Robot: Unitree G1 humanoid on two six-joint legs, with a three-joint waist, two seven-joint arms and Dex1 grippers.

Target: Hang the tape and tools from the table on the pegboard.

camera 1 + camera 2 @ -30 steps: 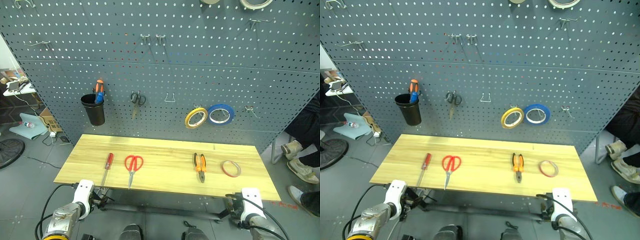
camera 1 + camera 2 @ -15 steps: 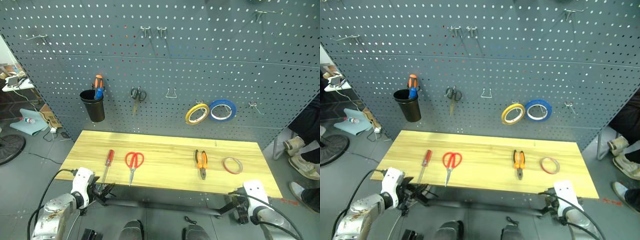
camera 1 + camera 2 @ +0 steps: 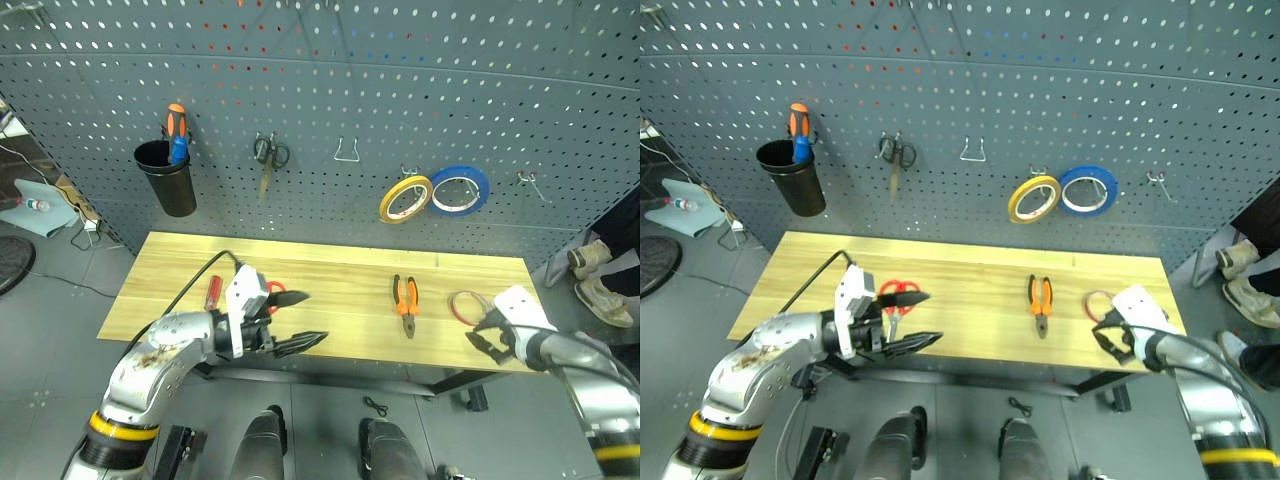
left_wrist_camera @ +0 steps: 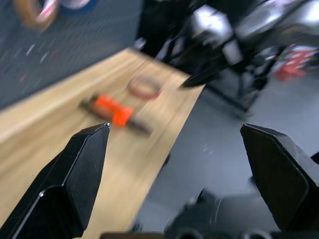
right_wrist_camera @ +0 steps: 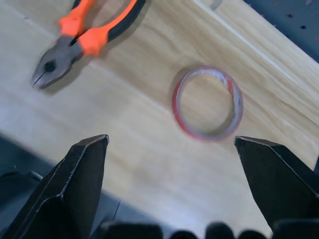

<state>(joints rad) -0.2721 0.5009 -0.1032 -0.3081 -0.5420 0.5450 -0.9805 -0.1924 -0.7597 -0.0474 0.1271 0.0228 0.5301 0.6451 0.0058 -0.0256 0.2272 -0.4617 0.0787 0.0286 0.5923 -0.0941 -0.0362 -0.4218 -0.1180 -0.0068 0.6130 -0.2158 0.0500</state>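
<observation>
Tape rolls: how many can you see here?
3. The red tape lies flat on the table near its right end. The yellow roll and the blue roll hang side by side on the pegboard.

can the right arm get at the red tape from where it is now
Probably yes. The right tool is open and sits at the table's near right edge, beside the red tape, which lies flat. Nothing lies between them; the pliers lie off to one side, apart from the ring.
</observation>
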